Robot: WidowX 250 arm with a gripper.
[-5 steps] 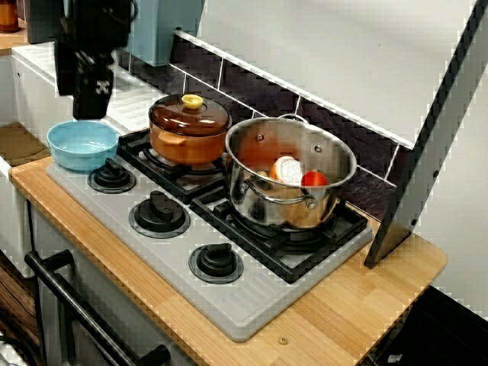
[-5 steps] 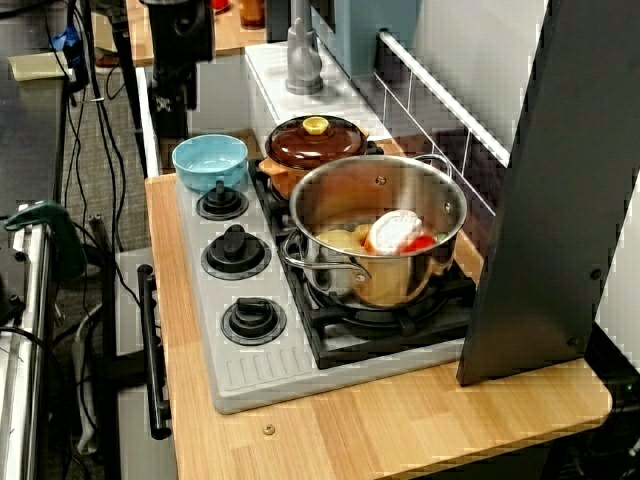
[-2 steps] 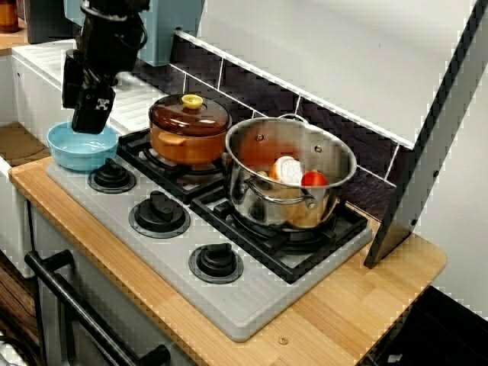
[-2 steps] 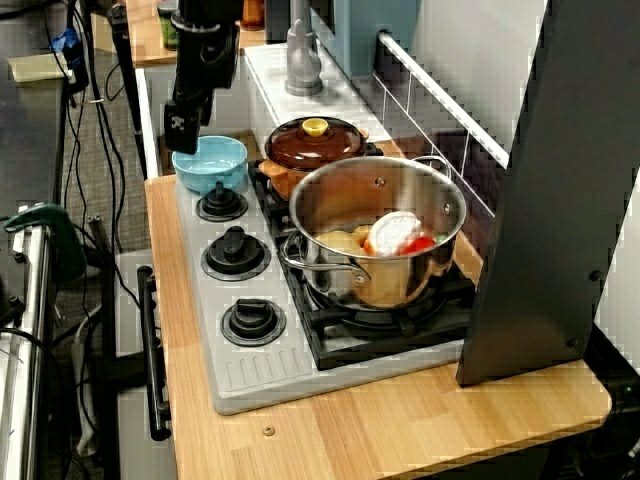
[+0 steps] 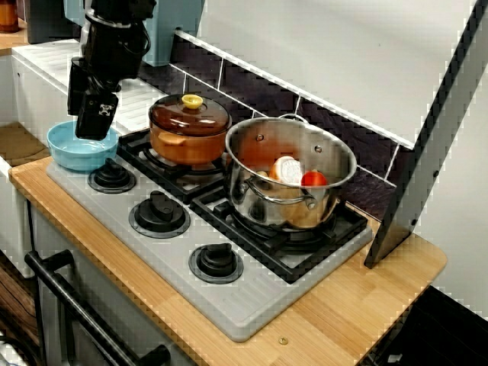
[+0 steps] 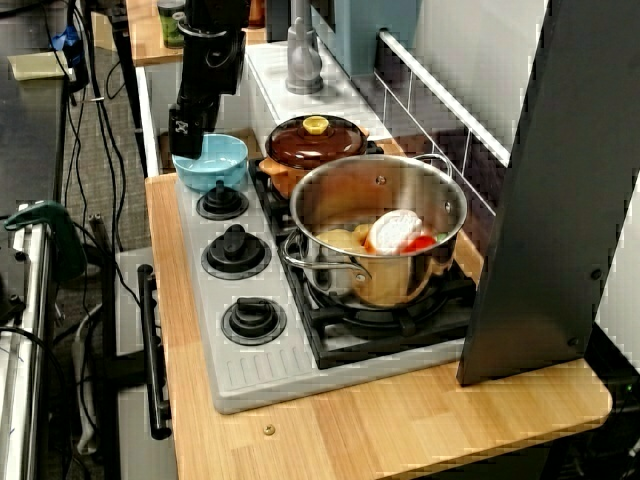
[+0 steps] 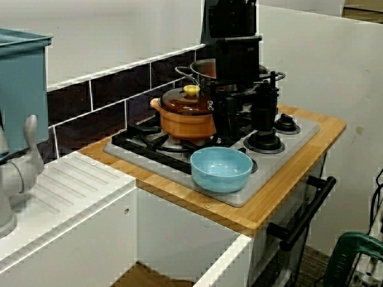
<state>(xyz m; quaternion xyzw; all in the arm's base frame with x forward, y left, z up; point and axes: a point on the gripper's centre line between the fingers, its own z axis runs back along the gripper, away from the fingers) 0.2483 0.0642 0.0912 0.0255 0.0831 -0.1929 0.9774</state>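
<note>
The gripper (image 5: 93, 131) is hanging at the upper left of the view across the stove, its black tip sitting right over the far rim of the blue bowl (image 5: 72, 156). The bowl is resting on the left corner of the grey stove (image 5: 229, 305), just beside the nearest knob (image 5: 111, 177). Is the tip touching the rim? It is covering that stretch of rim from here, so I cannot tell. In the view along the stove it is overlapping the bowl's left edge, and no gap is showing there either.

As for the jaws, the fingers are merging into one dark block in both those views. From the sink side they are dark against the dark knobs and pots behind. Still, they can be told apart there, and they are open.

Right of the bowl, the brown pot (image 5: 187, 141) is sitting lidded on a burner, its contents hidden. The steel pot (image 5: 290, 191) beside it is showing something white and something red, the rest lost behind its wall. The arm is running off the top edge.
</note>
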